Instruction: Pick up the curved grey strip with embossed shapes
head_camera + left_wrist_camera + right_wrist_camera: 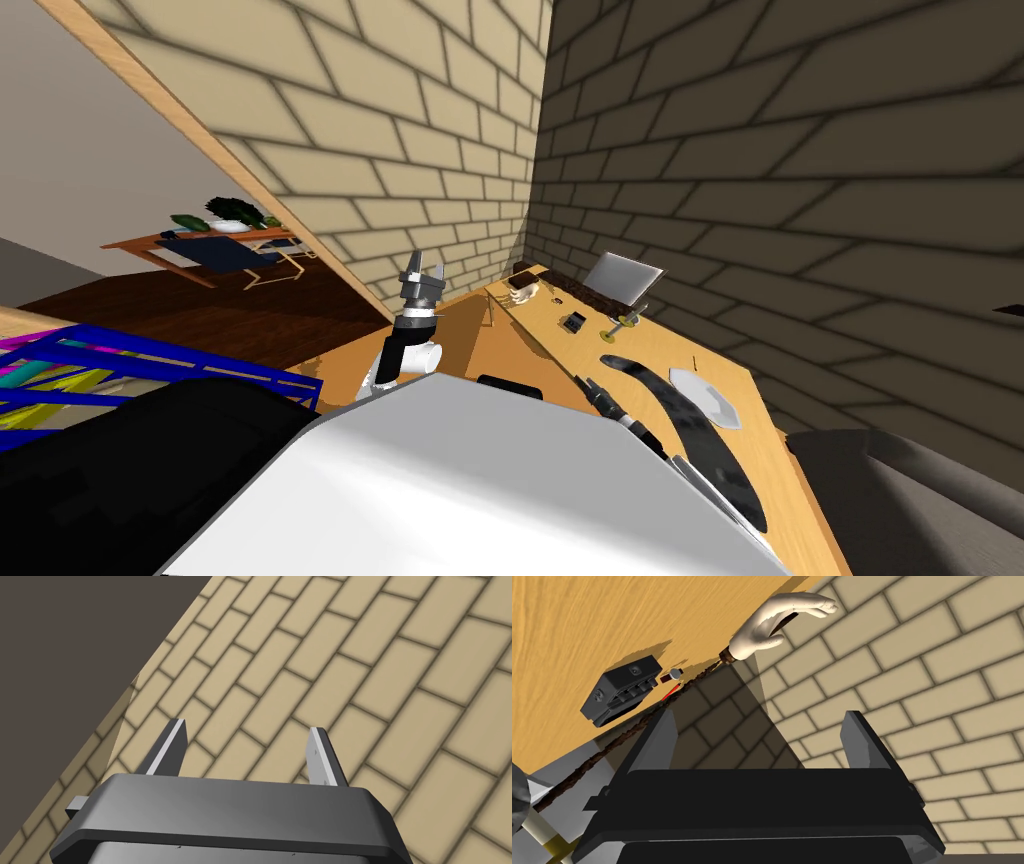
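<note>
Both claws wide open, nothing in either

Left gripper [422, 272] is up by the brick wall, fingers spread and empty. Right gripper [757, 721] is spread wide too, facing one black box [619, 691] and one white hand model [777, 623] on the wooden table [560, 350]. One dark grey curved strip [690, 425] lies flat further right on the table, neither claw touching it.

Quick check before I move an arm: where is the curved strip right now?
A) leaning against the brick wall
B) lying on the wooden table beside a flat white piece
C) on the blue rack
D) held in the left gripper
B: the head view shows the curved strip lying flat on the wooden table beside the flat white piece, while the left gripper is raised, open and empty.
</note>
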